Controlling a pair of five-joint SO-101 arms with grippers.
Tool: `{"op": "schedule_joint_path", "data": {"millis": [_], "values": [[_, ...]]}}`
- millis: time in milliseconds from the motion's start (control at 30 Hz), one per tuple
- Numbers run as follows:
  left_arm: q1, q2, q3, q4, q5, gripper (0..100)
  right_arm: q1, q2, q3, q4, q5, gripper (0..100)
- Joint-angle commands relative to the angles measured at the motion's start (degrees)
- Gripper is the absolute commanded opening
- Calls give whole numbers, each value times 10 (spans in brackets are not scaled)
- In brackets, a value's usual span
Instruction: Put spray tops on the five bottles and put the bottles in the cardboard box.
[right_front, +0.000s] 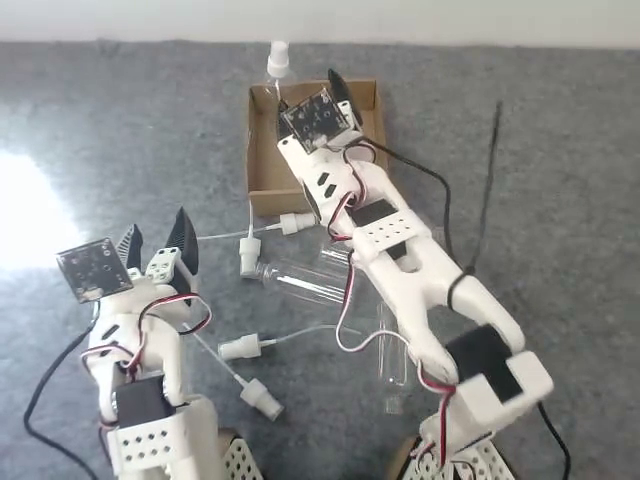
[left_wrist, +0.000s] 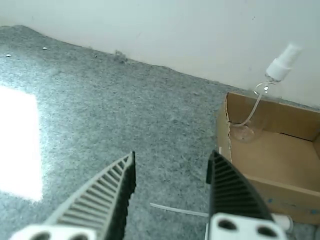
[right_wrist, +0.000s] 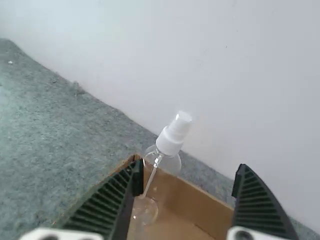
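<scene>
In the far corner of the cardboard box (right_front: 251, 150) a capped bottle (right_front: 276, 62) stands upright — at eleven o'clock of the right gripper (right_wrist: 189, 172), jaws apart. The left gripper (left_wrist: 172, 156), jaws apart too, hovers above the table (right_front: 120, 120).

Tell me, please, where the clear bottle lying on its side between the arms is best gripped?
Probably grip the clear bottle around the middle of its body, coming down from above and closing across its width. It lies flat, long axis across the table, so its curved sides are exposed from above; the right arm overhangs one end.
</scene>
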Motion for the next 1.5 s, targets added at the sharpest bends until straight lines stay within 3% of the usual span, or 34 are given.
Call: {"op": "schedule_joint_path", "data": {"millis": [0, 333, 700, 933, 1467], "values": [[0, -6, -4, -1, -2, 215, -10, -84, -5, 96, -19, 260], [-4, -6, -4, -1, -2, 214, -15, -203, -5, 343, -79, 260], [-18, -6, -6, -1, -2, 214, -52, -280, -5, 626, -75, 260], [-56, -6, -8, -4, 3, 214, -81, -277, -5, 718, -73, 260], [-97, -6, -17, -4, 4, 213, -232, -277, -5, 830, -73, 260]]}}
